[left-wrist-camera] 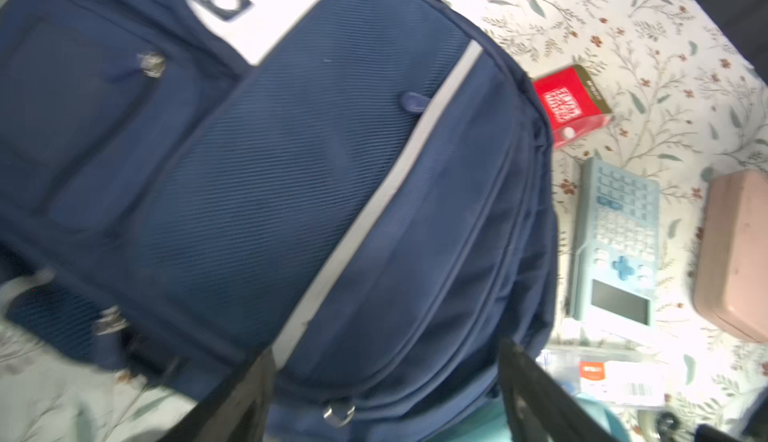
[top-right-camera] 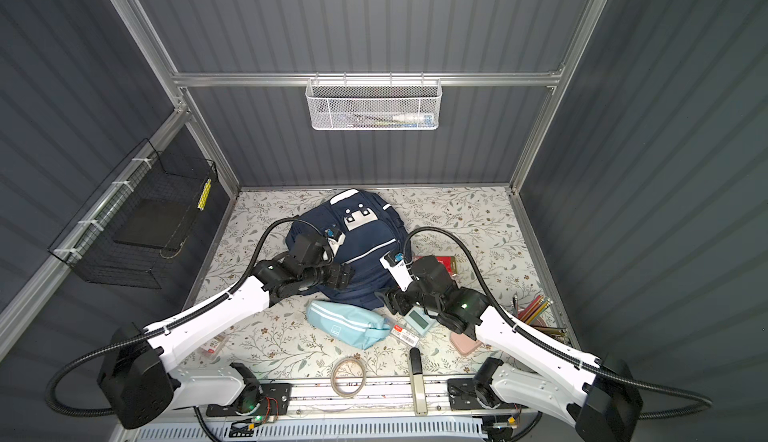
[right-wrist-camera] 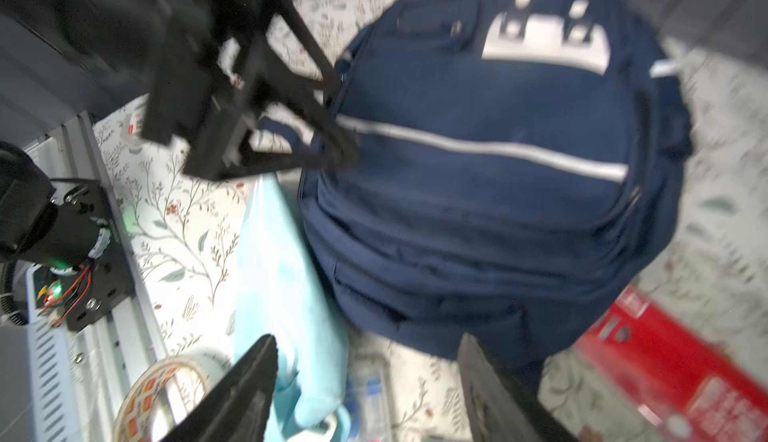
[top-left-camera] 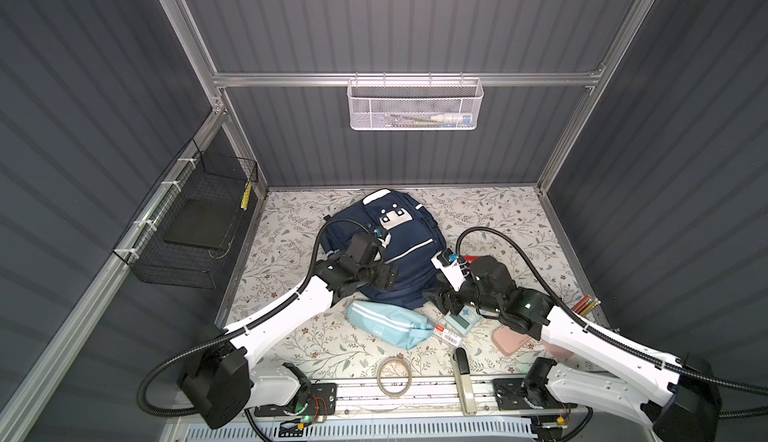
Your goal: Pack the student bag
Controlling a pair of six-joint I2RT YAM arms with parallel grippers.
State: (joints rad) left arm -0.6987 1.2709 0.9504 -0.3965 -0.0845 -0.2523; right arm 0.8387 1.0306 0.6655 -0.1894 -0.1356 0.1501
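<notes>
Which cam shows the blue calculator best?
Left wrist: the calculator lies whole there, keys and screen clear. In both top views the right arm covers part of it. Right wrist does not show it.

Two arms, left arm (top-left-camera: 286, 315) and right arm (top-left-camera: 602, 340): white link shells, bulky black joint housings (top-left-camera: 216, 386). Black corrugated conduit (top-left-camera: 744, 386) loops along each. Wrist camera (top-left-camera: 451, 271): white block with a blue connector. Base plates (top-left-camera: 328, 394): black, screwed, with red wires and small lights. Green light (top-left-camera: 528, 305) on the right arm's joint. Fingers (left-wrist-camera: 245, 398): matte black, wedge-shaped, scuffed.
</notes>
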